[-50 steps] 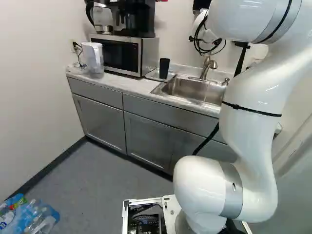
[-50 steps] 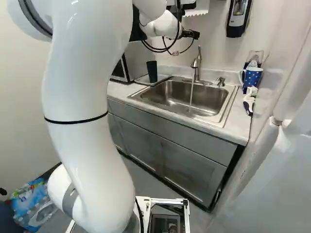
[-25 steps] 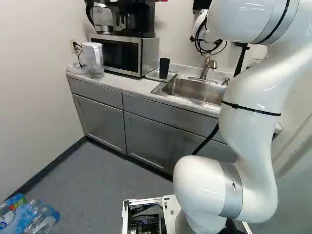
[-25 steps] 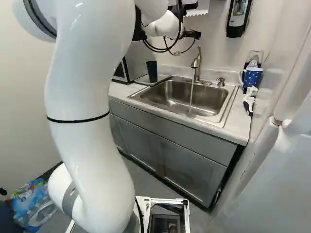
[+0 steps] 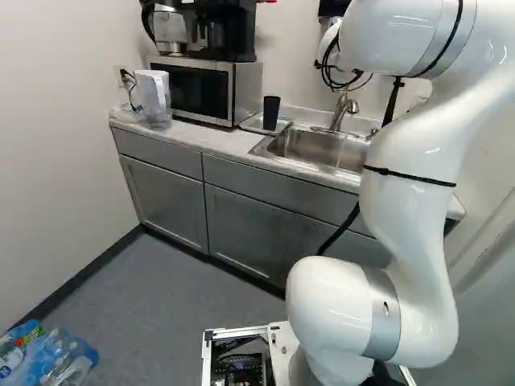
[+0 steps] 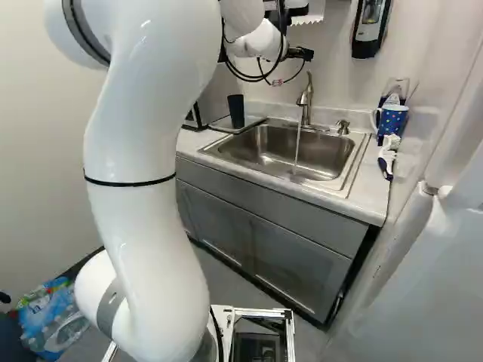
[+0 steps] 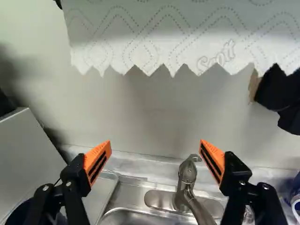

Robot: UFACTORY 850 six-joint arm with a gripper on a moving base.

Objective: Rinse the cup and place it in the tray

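Cup [image 6: 236,111], black, standing near front edge of tray [image 6: 218,124] beside sink [image 6: 341,187], presumably to drain; gripper [image 7: 155,142], open, empty, raised near faucet [image 7: 187,174], perhaps to stop running water [image 6: 296,147].

"Scott" logo [image 7: 216,57], on hanging ppr towel [image 7: 154,33]
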